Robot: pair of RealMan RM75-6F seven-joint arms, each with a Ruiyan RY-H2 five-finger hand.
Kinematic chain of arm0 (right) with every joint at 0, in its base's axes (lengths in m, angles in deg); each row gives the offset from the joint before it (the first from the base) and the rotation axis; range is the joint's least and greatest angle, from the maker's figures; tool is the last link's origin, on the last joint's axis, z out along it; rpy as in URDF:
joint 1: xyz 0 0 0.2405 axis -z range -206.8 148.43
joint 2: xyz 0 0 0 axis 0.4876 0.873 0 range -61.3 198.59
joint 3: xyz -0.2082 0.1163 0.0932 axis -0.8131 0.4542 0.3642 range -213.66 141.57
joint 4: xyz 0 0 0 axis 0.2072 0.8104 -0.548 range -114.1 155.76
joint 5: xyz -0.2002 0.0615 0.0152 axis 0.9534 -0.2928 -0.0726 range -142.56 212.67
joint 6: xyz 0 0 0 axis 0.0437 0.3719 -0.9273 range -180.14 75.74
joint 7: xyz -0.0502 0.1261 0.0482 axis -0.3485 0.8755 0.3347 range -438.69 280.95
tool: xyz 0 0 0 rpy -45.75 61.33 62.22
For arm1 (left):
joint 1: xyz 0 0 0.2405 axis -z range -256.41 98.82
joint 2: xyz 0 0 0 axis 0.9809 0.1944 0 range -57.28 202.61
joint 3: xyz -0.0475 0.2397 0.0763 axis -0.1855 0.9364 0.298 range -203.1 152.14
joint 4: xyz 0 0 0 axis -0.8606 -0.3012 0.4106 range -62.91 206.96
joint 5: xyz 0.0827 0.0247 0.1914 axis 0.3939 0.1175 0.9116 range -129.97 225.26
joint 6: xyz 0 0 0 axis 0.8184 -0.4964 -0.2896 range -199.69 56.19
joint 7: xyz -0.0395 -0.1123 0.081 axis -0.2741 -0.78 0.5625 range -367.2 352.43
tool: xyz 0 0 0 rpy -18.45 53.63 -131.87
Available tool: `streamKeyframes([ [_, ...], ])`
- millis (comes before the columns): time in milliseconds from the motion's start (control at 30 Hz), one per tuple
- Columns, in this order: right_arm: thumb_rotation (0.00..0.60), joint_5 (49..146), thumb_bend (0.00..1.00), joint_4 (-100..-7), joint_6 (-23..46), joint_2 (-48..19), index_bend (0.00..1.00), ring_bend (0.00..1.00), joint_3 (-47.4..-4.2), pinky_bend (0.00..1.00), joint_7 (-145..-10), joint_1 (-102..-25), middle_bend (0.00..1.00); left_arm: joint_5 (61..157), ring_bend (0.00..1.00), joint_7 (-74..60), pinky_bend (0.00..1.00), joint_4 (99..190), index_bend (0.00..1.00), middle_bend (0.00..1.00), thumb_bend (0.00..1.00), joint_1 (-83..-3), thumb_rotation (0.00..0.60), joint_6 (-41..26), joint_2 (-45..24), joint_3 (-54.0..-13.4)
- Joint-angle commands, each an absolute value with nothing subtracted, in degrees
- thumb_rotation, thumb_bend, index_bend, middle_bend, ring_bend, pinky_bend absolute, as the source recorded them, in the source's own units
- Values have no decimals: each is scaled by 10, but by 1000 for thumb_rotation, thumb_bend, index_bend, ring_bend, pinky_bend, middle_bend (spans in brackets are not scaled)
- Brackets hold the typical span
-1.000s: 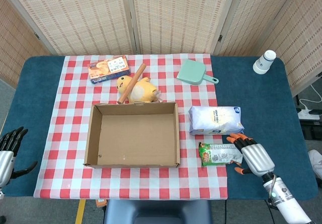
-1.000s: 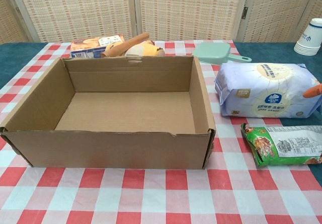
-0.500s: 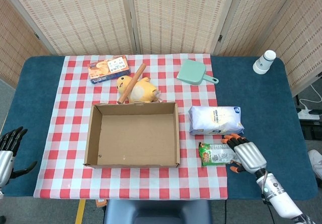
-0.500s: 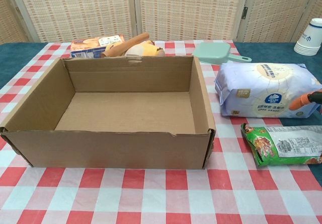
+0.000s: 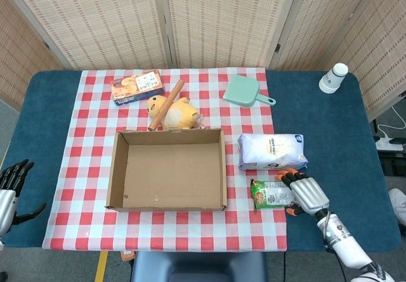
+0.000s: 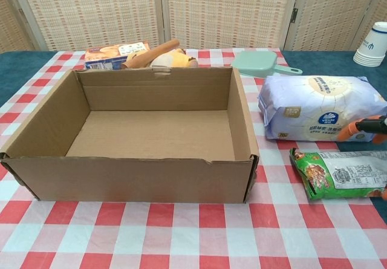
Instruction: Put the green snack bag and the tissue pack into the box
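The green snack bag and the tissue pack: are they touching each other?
Apart. The chest view shows a strip of checked cloth between the tissue pack and the green snack bag; the head view shows the same gap.

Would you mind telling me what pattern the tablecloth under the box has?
The tablecloth is red-and-white checked, clearest in the head view.
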State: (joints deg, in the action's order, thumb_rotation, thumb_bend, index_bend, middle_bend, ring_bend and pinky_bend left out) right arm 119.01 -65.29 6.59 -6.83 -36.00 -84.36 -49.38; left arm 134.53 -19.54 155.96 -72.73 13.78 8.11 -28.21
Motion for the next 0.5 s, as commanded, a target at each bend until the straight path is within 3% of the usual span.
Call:
streamKeyframes([
  [33,600,1187,26,-650,62,-72,235,106,-361,274,-845,-496,154,1345,0,-196,69,1559,0,0,202,-727,600,138,81,-282],
  [500,600,1171,51,-633,58,-89,249,144,-365,325,-850,-501,161,1346,0,-198,69,1559,0,0,202,-727,600,138,82,-282],
])
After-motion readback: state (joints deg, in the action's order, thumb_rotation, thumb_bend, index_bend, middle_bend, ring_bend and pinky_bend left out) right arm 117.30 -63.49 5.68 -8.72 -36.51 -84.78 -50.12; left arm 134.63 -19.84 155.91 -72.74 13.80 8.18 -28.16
